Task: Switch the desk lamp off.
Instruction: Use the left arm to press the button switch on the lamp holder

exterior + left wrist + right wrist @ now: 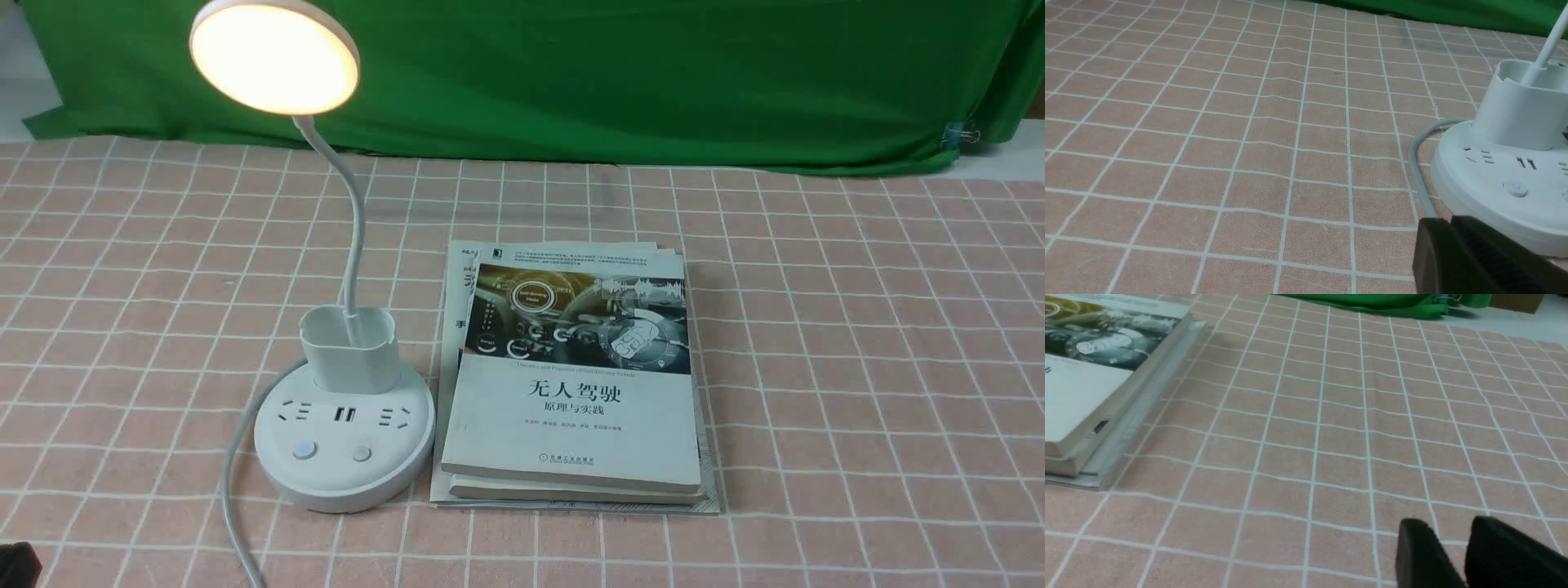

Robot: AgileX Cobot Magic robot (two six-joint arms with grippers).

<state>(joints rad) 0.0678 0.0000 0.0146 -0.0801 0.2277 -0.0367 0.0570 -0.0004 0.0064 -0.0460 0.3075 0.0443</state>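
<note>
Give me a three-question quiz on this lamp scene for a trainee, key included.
1. True or false: the desk lamp is lit.
2. What lies just to the robot's right of the lamp's base? A) a stack of books B) a mug C) a keyboard
3. Fill in: the near side of the base carries ___ round buttons.
Key: 1 true; 2 A; 3 two.
</note>
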